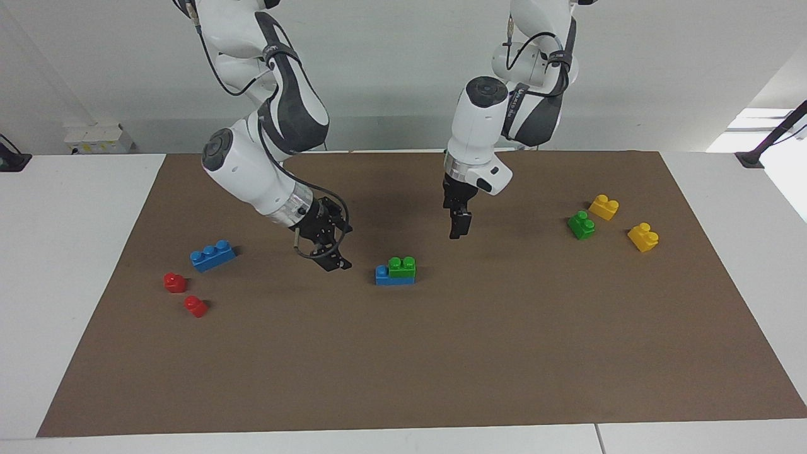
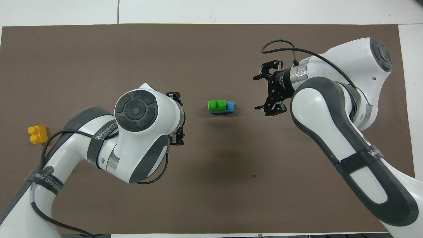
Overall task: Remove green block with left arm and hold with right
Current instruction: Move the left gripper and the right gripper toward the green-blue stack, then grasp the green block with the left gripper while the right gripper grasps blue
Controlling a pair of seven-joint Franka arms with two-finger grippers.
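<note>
The green block [image 1: 402, 266] is seated on a blue brick [image 1: 392, 276] near the middle of the worktop [image 1: 441, 353], over the end toward the left arm; one blue stud is left bare toward the right arm. The stack's long axis runs from one arm's end of the worktop to the other. The right gripper [image 1: 333, 261], fingers spread wide, is raised, a little way off the bare end. The left gripper [image 1: 458, 228], also spread wide, is raised, slightly nearer the robots than the stack. Open worktop surrounds the stack.
</note>
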